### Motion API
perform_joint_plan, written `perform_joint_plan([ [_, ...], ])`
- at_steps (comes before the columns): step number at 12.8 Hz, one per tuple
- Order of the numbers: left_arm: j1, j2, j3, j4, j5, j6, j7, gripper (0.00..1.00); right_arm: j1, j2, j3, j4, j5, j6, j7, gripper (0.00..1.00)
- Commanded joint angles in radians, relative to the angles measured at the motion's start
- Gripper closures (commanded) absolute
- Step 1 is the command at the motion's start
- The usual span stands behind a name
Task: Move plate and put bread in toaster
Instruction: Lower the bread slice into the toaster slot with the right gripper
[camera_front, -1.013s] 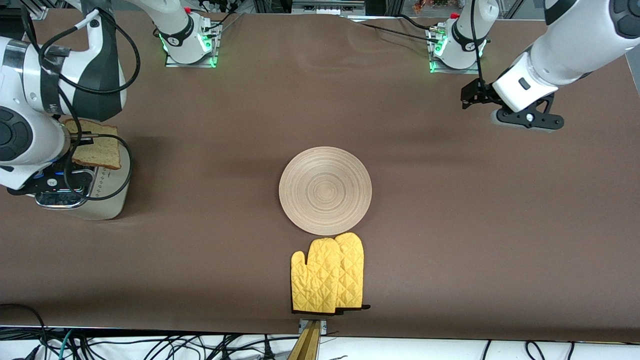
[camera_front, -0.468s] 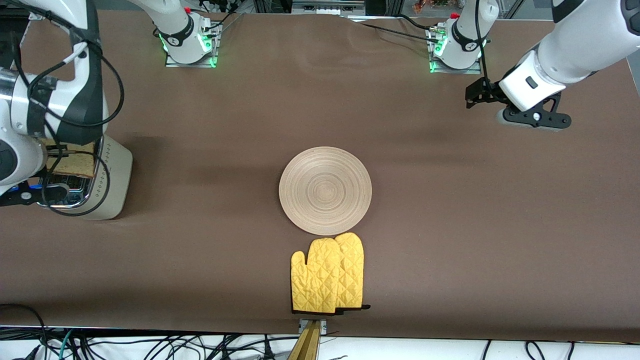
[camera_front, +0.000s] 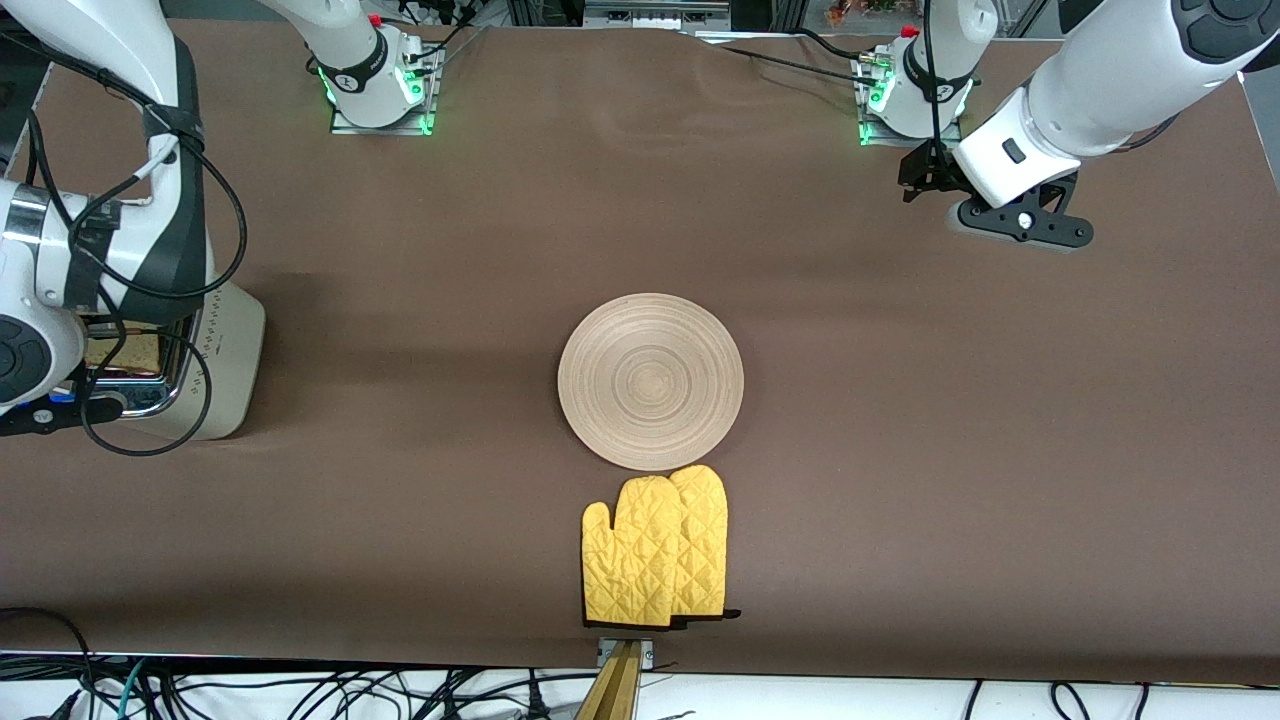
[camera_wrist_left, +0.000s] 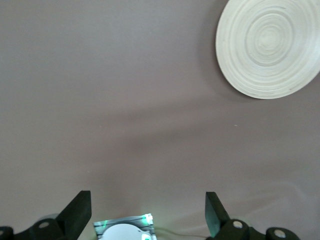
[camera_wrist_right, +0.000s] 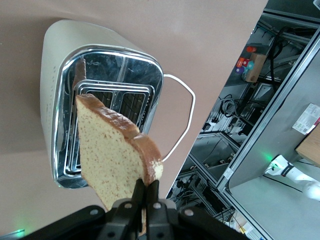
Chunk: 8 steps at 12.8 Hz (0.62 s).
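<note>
The cream toaster (camera_front: 225, 365) stands at the right arm's end of the table. Its chrome top with two slots shows in the right wrist view (camera_wrist_right: 107, 102). My right gripper (camera_wrist_right: 146, 187) is shut on the bread (camera_wrist_right: 112, 160) and holds the slice upright by its crust, just over the slots. In the front view only a strip of the bread (camera_front: 125, 350) shows under the right arm's wrist. The wooden plate (camera_front: 650, 380) lies at the table's middle and also shows in the left wrist view (camera_wrist_left: 270, 47). My left gripper (camera_front: 918, 178) is open and empty, over bare table beside its base.
A pair of yellow oven mitts (camera_front: 655, 550) lies nearer to the front camera than the plate, touching its rim. The toaster's white cord (camera_wrist_right: 182, 115) loops off its end. The left arm's base (camera_wrist_left: 125, 229) with green lights shows between the left gripper's fingers (camera_wrist_left: 80, 210).
My right gripper has gone down with the bread, from well above the toaster to just over its slots. My left gripper has drifted toward its base.
</note>
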<state>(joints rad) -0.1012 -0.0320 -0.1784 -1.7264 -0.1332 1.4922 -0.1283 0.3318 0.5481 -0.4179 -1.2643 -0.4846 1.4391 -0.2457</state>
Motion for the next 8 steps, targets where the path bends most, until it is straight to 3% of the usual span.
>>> perform_joint_plan([
  [1, 0.015, 0.003, 0.005, 0.018, -0.039, -0.021, 0.050, 0.00, -0.011, 0.002, 0.002, -0.003, -0.022, 0.011, 0.009, 1.00],
  [8, 0.020, 0.000, 0.010, 0.018, -0.040, -0.020, 0.052, 0.00, -0.034, 0.022, 0.002, -0.004, -0.023, 0.029, 0.017, 1.00],
])
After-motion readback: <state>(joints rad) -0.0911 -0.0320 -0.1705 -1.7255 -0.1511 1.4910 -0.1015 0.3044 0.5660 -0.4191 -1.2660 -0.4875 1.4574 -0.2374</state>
